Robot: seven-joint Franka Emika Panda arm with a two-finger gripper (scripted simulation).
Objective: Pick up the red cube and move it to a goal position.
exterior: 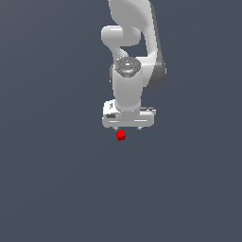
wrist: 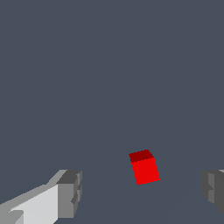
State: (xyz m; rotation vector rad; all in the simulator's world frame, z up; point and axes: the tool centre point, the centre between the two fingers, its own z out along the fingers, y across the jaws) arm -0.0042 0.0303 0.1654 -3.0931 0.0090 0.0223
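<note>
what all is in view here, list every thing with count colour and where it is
red cube: 1, bright red, on the dark grey surface, just below the pincer in the exterior view; in the wrist view it shows between the two fingers but lies below them, touching neither
surface: 1, plain dark grey-blue, fills the background of both views
arm: 1, white with dark grey joints, comes in from the exterior view's top edge and reaches down over the cube
pincer: 1, white body with grey fingers, jaws open wide with the cube still below them, nothing held
</note>
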